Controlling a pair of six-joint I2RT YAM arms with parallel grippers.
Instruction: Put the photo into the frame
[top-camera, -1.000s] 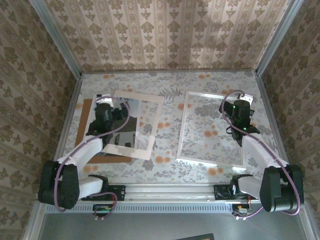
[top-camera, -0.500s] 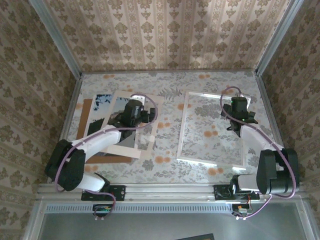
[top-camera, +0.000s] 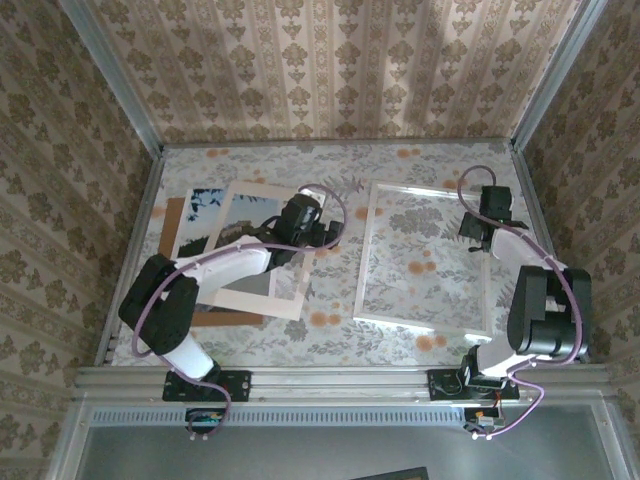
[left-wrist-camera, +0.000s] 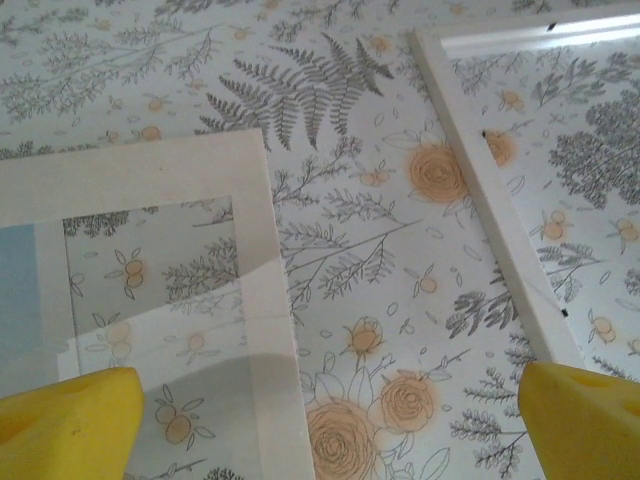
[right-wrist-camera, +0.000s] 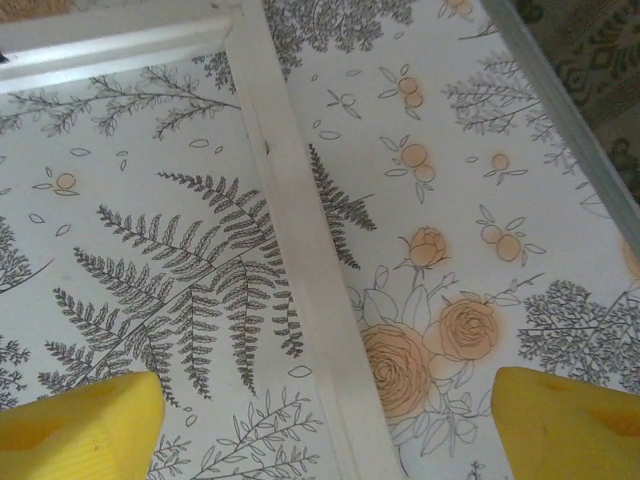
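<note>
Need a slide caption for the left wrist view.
Open left gripper over the floral table, between mat corner and frame edge.

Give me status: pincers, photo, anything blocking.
Left pincer open, empty. Right pincer open over frame rim. Photo outside frame, partly under white mat. Mat's in the way.

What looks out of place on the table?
The wide white cardboard mat lies skewed over the landscape photo print and the plain brown board, hiding part of each. The thin-edged white picture frame lies flat and apart; no damage or spills visible.
</note>
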